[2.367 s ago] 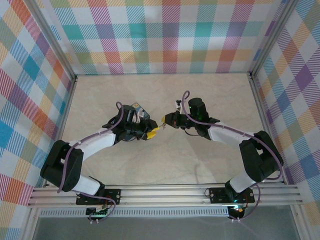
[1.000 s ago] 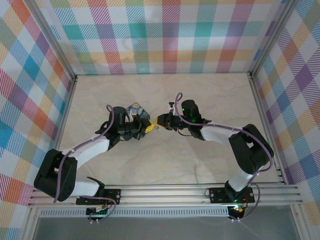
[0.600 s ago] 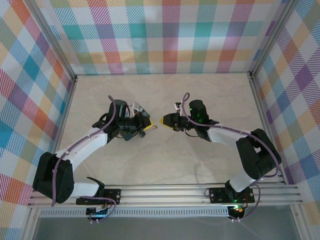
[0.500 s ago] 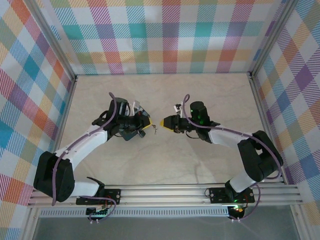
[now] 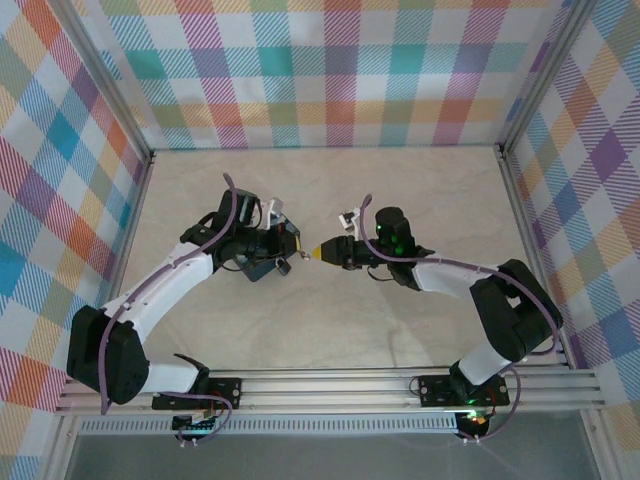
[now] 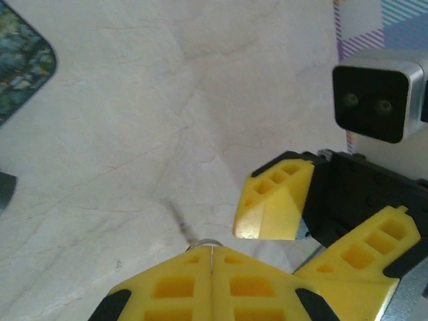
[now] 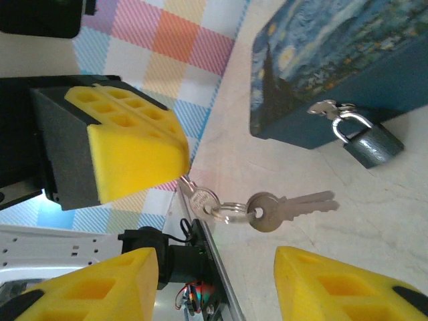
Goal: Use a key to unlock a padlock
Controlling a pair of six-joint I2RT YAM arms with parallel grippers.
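Note:
A small dark grey padlock (image 7: 366, 146) hangs from the metal hasp on the teal side of a box with a starry-night print (image 7: 334, 60). My left gripper (image 6: 210, 251) is shut on the key (image 7: 200, 199), pinched at its tip. A ring with one more key (image 7: 281, 208) dangles from it above the table. In the left wrist view only a bit of metal peeks out of the shut yellow fingers. My right gripper (image 7: 217, 284) faces the bunch, open, with nothing between its fingers (image 6: 274, 200). From above, the left gripper (image 5: 290, 252) and the right gripper (image 5: 322, 252) sit tip to tip, slightly apart.
The box's corner (image 6: 20, 67) lies just left of my left gripper. Checked walls (image 5: 330, 70) close the pale marbled table (image 5: 330, 330) on three sides. A metal rail (image 5: 330, 385) with both arm bases runs along the near edge.
The right gripper has opened and let go of the keys. The left gripper has taken the key and shifted slightly with it.

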